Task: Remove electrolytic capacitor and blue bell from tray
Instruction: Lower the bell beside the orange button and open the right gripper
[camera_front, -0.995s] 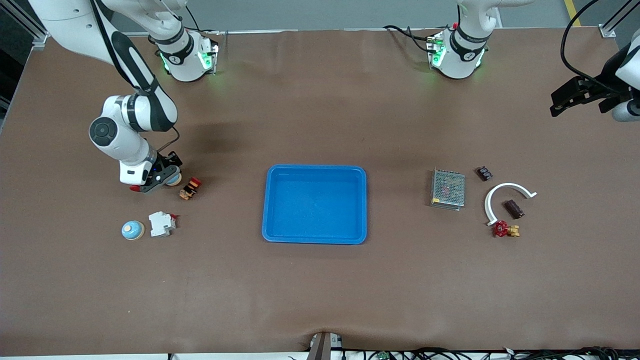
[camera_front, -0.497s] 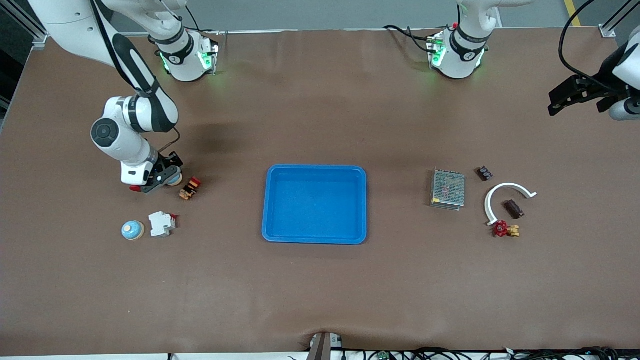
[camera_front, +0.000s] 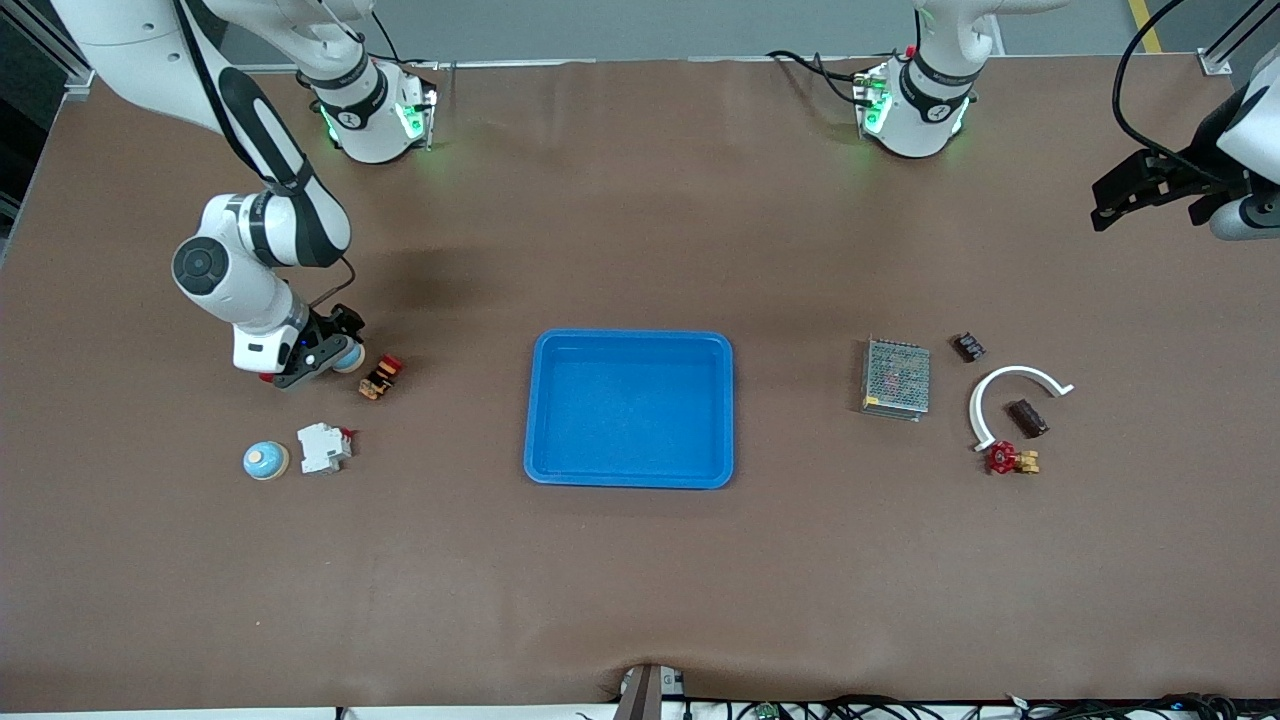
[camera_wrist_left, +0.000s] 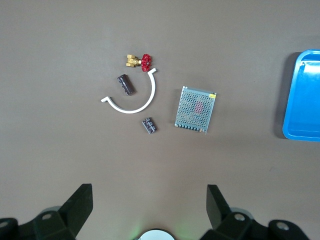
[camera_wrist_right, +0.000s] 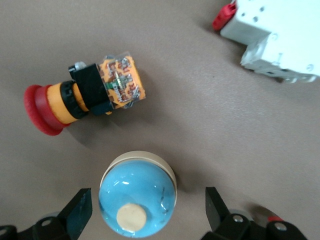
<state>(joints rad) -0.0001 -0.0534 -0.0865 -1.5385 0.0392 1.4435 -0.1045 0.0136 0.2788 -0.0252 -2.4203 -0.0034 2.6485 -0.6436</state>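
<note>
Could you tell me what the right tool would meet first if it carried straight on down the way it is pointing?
Most likely the blue bell, which sits between the open fingers of the right tool; how far above it the fingertips are is unclear.

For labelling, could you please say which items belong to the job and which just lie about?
Job: bell inside open right hand; second bell; capacitor; smaller capacitor; tray; left hand, open, waiting above table end.
Idle: stop button; breaker; power supply; white arc; valve.

High front camera; wrist cameras look downward.
</note>
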